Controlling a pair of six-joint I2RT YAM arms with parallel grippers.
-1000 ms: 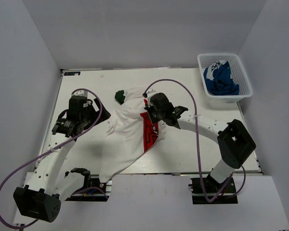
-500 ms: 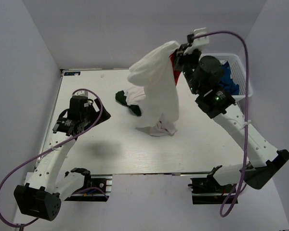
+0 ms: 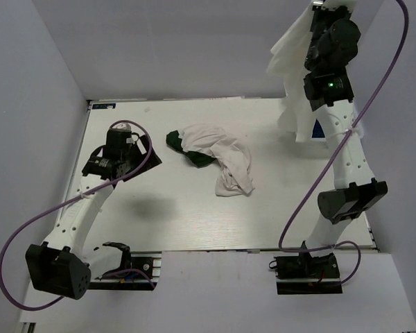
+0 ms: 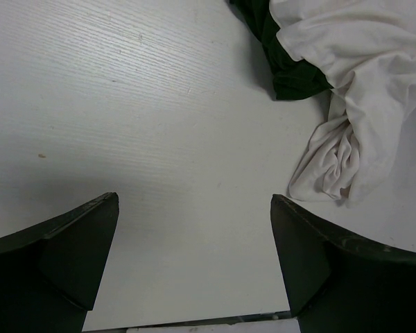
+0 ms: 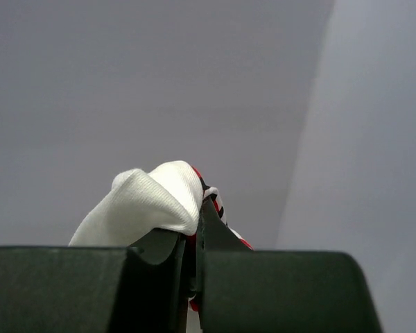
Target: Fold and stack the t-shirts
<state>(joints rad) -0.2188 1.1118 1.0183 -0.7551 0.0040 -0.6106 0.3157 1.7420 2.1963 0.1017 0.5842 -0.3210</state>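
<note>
While aloft by the far-right table corner, right jaws tight on white tee; left jaws wide near left edge.

you have soft, even light from above; a faint shadow falls on the table at centre left. dark fingers look soft in your wrist views.

The left arm and right arm have white links, black joints. A purple cable trails behind each wrist. A green light glows just behind the right gripper.
</note>
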